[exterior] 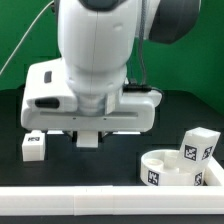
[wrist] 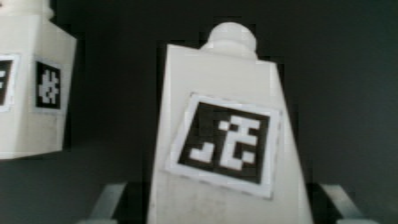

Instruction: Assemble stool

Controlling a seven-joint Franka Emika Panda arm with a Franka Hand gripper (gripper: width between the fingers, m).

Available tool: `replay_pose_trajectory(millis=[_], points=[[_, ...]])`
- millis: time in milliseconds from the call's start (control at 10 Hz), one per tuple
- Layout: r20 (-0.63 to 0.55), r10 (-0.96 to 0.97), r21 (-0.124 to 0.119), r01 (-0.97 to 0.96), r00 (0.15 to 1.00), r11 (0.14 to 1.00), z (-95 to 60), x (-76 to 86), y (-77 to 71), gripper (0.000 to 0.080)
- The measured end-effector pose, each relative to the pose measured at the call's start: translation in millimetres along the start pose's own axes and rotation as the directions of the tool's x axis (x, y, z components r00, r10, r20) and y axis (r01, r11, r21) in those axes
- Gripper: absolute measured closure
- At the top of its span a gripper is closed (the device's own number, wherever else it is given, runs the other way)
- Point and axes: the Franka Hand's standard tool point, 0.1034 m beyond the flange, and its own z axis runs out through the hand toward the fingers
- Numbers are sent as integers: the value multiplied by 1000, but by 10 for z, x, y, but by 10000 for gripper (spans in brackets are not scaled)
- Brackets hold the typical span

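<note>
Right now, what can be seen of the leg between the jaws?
The leg is a white, plastic-looking block, with a rounded knob at one end and a black-and-white tag on its facing side. It sits between the jaws, knob pointing away from them; contact with them is unclear. A second leg lies beside it, apart.

Leg (wrist: 222, 110) in pincer (wrist: 222, 203) mid; 2nd leg (exterior: 32, 147) the exterior view's left, seat (exterior: 170, 181) its right
</note>
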Motion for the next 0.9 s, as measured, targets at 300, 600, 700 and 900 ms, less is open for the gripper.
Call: replay_pose_trajectory(millis=[300, 600, 700, 900], points=[[-236, -28, -28, 22, 971, 999, -193, 124, -53, 472], [-445, -26, -40, 9, 895, 999, -235, 219, -9, 472], [-503, -26, -37, 8, 864, 999, -276, 200, -42, 472], [-621, -37, -46, 10, 783, 999, -462, 183, -123, 472]])
